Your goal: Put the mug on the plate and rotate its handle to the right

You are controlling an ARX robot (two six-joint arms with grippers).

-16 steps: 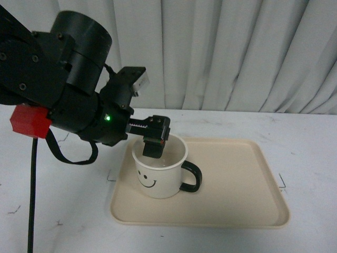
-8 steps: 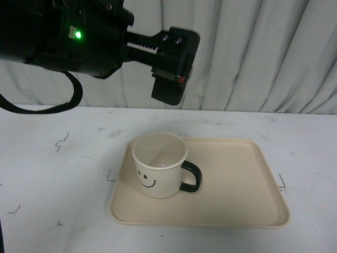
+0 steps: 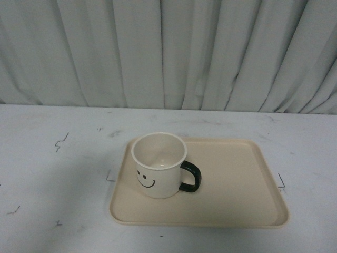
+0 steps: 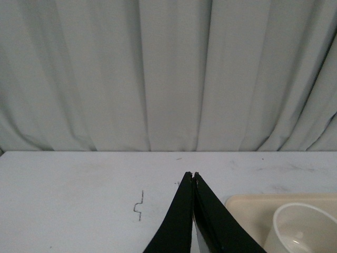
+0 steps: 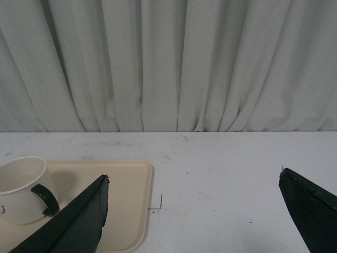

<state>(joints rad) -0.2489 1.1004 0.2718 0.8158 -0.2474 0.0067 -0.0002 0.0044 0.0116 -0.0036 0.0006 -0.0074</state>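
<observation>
Now that the left arm has gone from the front view, where it hung over the mug [image 3: 159,164] half a second ago, the cup stands alone, unmoved, upright on the plate [image 3: 237,179]. Its handle [image 3: 190,176] points to the robot's right. The left gripper [image 4: 191,176] is clenched on nothing, and the mug lies well below its tips, toward the robot's right. The right gripper [image 5: 192,179] is spread wide and empty, with mug and plate ahead of its left finger.
</observation>
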